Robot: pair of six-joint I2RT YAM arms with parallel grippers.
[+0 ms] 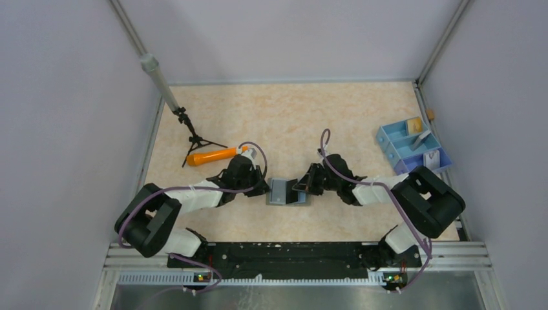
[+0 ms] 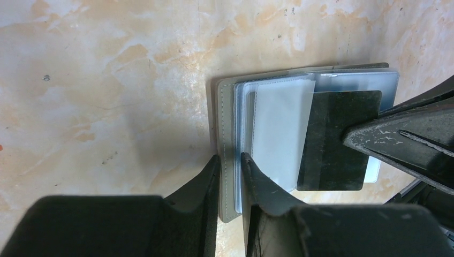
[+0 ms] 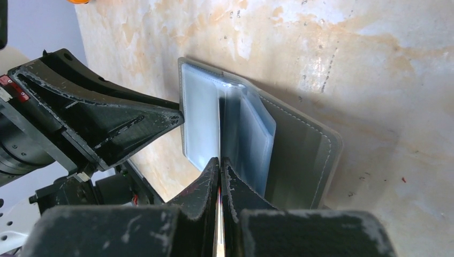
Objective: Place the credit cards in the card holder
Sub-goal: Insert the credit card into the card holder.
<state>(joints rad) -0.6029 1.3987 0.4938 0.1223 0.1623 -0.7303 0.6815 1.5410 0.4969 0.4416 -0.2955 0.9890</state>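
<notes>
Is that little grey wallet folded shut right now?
No, the card holder lies open in the left wrist view, its clear sleeves fanned out with a black card partly over them.

We saw the card holder (image 1: 287, 192) lying open on the table (image 1: 310, 116), between the two grippers. The left gripper (image 2: 231, 179) pinched the edge of its cover, and the inner sleeves lay just to that gripper's right. A credit card (image 2: 337, 139) sat on those sleeves, caught edgewise in the right gripper (image 3: 219, 182). Behind the left gripper, apart from it, lay a carrot-shaped stick (image 1: 216, 156). Well off to the right of the right gripper stood a compartment tray (image 1: 386, 141).
</notes>
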